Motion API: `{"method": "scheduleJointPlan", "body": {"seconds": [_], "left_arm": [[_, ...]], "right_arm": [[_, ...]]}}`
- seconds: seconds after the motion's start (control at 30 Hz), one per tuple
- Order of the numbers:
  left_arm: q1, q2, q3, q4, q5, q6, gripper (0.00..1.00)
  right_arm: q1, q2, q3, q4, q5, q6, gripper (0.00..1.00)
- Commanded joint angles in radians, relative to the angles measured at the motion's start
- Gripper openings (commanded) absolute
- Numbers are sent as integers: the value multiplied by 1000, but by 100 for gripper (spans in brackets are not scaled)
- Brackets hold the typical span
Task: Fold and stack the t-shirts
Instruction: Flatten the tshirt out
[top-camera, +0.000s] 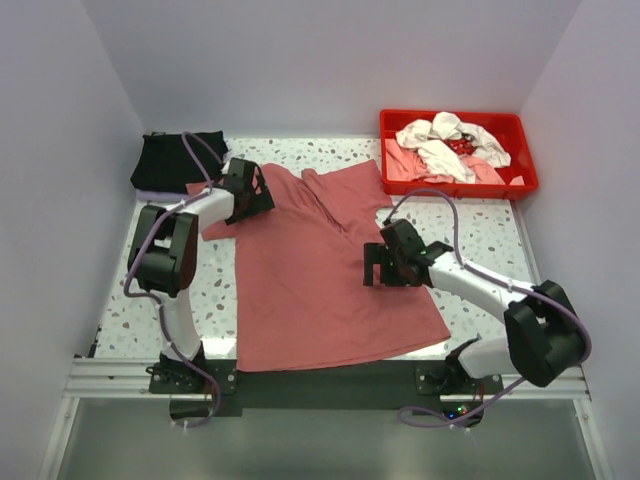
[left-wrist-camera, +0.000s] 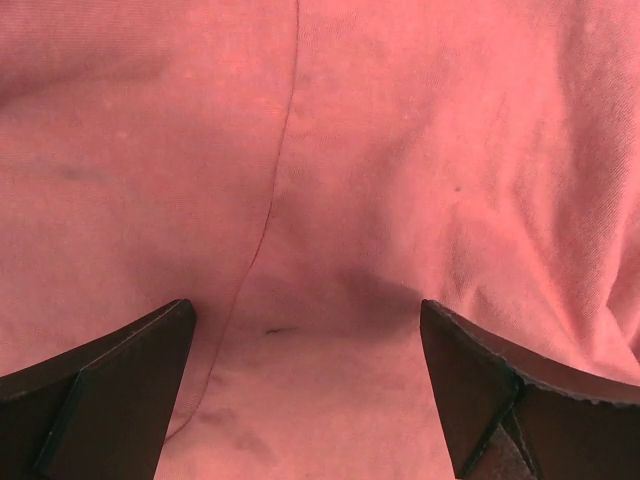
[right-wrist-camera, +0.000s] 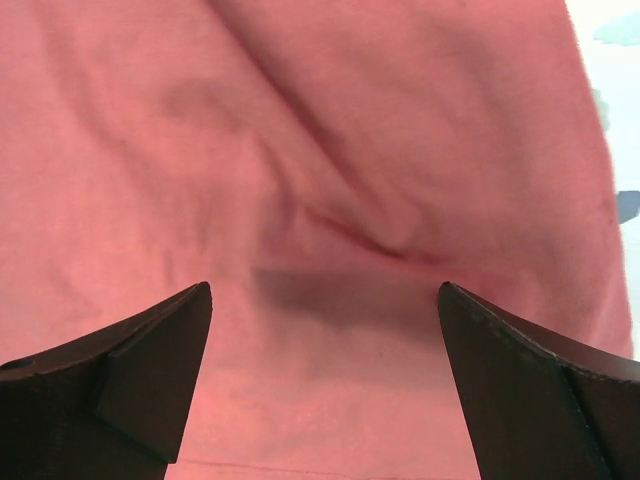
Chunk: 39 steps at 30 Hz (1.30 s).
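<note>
A dusty brick-red t-shirt (top-camera: 310, 270) lies spread across the middle of the table, its hem at the near edge. My left gripper (top-camera: 252, 190) hovers open over the shirt's left shoulder; in its wrist view the red cloth (left-wrist-camera: 330, 180) with a seam fills the frame between the wide-apart fingers (left-wrist-camera: 130, 370). My right gripper (top-camera: 385, 265) stands open over the shirt's right side, and its wrist view shows wrinkled red cloth (right-wrist-camera: 320, 200) close below. A folded black t-shirt (top-camera: 175, 160) sits at the back left. White and pale pink t-shirts (top-camera: 445, 150) lie crumpled in the tray.
A bright-red plastic tray (top-camera: 528, 160) stands at the back right corner. The speckled tabletop (top-camera: 215, 300) shows on both sides of the spread shirt. Grey walls close in the back and both sides. A metal rail (top-camera: 320, 382) runs along the near edge.
</note>
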Motion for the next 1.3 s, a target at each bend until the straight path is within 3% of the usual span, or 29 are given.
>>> {"method": "scheduleJointPlan", "body": {"seconds": [0.0,0.2,0.43,0.57,0.6,0.7,0.93,1.1,1.27], "left_arm": [[-2,-17,-39,-95,-2,-34,100],[-16,-259,-360,-96,-25,-131,100],[-37,-657,-719,-189,-29,-282,100],[-130,-806,-833,-214,13,-420,100],[-205,-842,-859,-229,1,-454,100],[-281,-866,-885,-260,-8,-534,100],[-348,-937,-817,-385,-22,-542,100],[-348,-985,-589,-416,-163,-416,100],[-332,-878,-413,-375,-292,-275,100]], "right_arm": [[-10,53,44,-12,82,26,99],[-51,177,121,-14,93,-3,99],[-65,335,251,-9,50,-53,99],[-65,431,349,-1,14,-78,99],[-67,446,366,0,7,-84,99],[-67,521,449,-4,17,-110,99],[-65,629,593,-37,22,-153,99],[-64,492,598,-81,65,-178,99],[-60,262,368,-34,-11,-103,99]]}}
